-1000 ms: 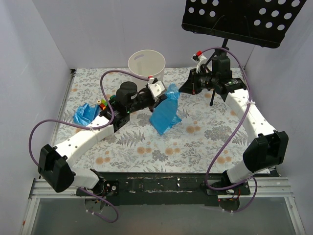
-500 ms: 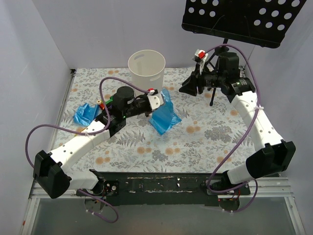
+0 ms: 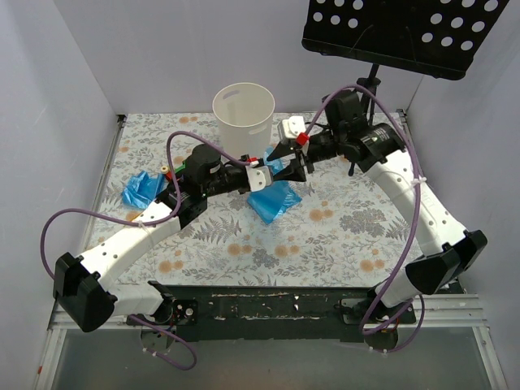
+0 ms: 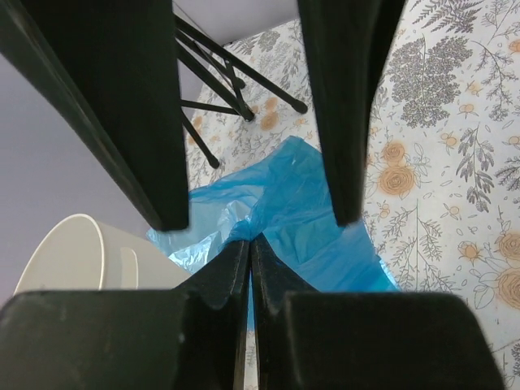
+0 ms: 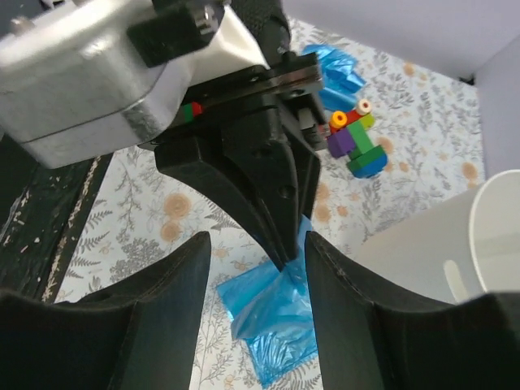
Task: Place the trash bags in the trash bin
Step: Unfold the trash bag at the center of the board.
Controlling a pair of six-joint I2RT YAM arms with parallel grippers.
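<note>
left tool (image 4: 249,248) pinching blue trash bag (image 4: 284,195), right tool (image 5: 256,244) spread around it

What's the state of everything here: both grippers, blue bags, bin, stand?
left gripper: shut on the crumpled translucent blue plastic bag.
right gripper: open, fingers straddling the left gripper's tips.
crumpled translucent blue plastic bag: pinched at its top, outside the bin.
second blue plastic bag: bunched, loose on the table.
cream-white round plastic bin: upright, no bag visible inside.
black perforated music stand: standing.
</note>
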